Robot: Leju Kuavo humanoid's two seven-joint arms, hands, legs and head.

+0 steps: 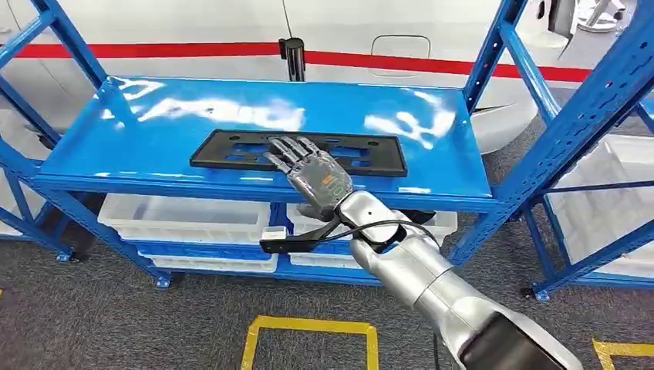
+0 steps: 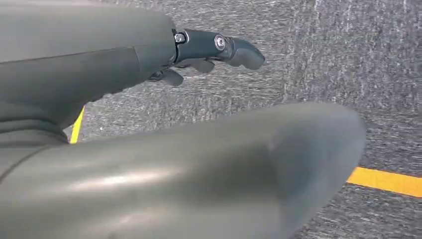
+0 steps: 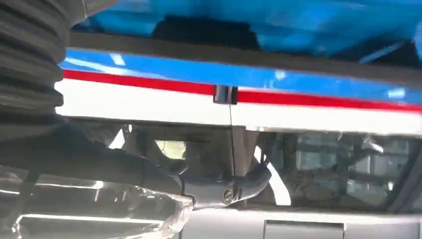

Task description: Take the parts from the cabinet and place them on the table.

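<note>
On the blue shelf (image 1: pixel 154 146) of the cabinet lies a flat black part (image 1: pixel 231 150), a long plate with cut-outs, near the shelf's front edge. The right hand (image 1: pixel 308 171) is moving in the air above the part, fingers stretched out and spread, gripping nothing. Below that shelf, clear plastic bins (image 1: pixel 185 220) sit on a lower level; their contents cannot be made out. Behind the shelf stands a white vehicle with a red belt in front of it. No writing is legible. The left hand (image 2: pixel 199 52) hangs over grey carpet (image 2: pixel 348 59) with yellow floor tape (image 2: pixel 388 181), fingers loosely extended and holding nothing.
</note>
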